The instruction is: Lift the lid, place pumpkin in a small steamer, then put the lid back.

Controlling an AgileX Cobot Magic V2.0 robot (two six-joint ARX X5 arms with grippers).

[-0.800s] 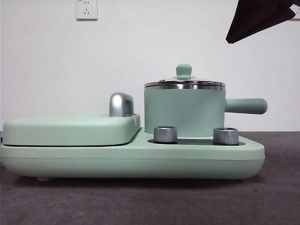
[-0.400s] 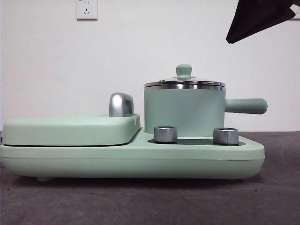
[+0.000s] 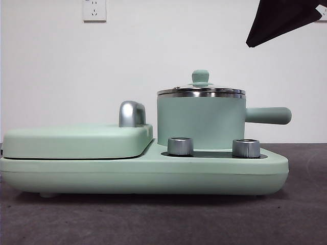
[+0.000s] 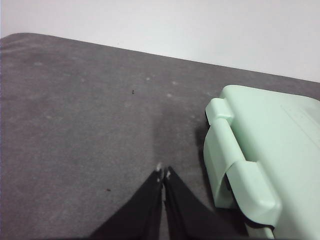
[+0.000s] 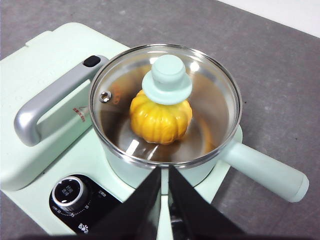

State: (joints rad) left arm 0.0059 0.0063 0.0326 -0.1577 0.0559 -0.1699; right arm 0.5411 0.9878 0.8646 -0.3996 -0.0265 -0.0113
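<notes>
The small steamer (image 3: 200,121) stands on the right half of the mint-green cooker, its straight handle (image 3: 268,115) pointing right. The lid (image 5: 165,102) sits on its rim, knob (image 3: 200,77) on top. Through the glass in the right wrist view the yellow-orange pumpkin (image 5: 161,119) lies inside the pot. My right gripper (image 5: 164,172) hangs shut and empty above the pot's near side, apart from the lid; in the front view it is the black tip (image 3: 281,19) at the top right. My left gripper (image 4: 163,173) is shut and empty over the bare grey table beside the cooker's end.
The wide flat hinged cover (image 3: 76,140) with its chrome handle (image 3: 131,113) fills the cooker's left half. Two chrome dials (image 3: 180,146) stand in front of the pot. The cooker's end (image 4: 260,160) lies close beside the left gripper. A wall socket (image 3: 94,9) is behind.
</notes>
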